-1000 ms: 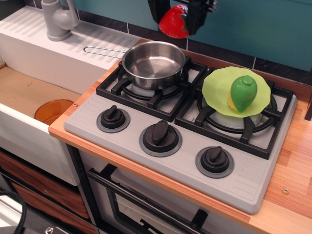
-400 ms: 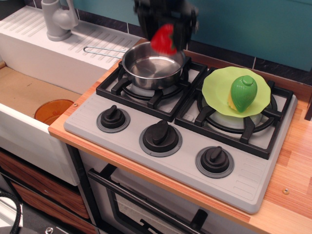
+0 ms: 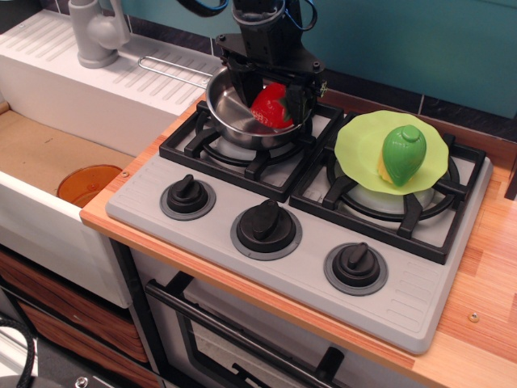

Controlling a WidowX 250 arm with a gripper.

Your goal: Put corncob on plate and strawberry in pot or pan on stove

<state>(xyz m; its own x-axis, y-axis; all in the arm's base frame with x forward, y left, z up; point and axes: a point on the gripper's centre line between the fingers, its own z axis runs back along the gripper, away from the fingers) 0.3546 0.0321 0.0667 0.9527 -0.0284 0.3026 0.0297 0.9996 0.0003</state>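
At the front, three black knobs (image 3: 266, 220) are lining the grey stove (image 3: 420, 299), and on its right burner the green plate (image 3: 355, 145) is carrying the corncob (image 3: 401, 153), green husk up with yellow showing at its left side. Farther back, on the left burner, the steel pan (image 3: 226, 113) is sitting with its wire handle pointing left, and the gripper (image 3: 271, 101) is reaching down into it, its fingers letting go of the glossy red strawberry (image 3: 271, 106), which is sitting inside the pan's rim.
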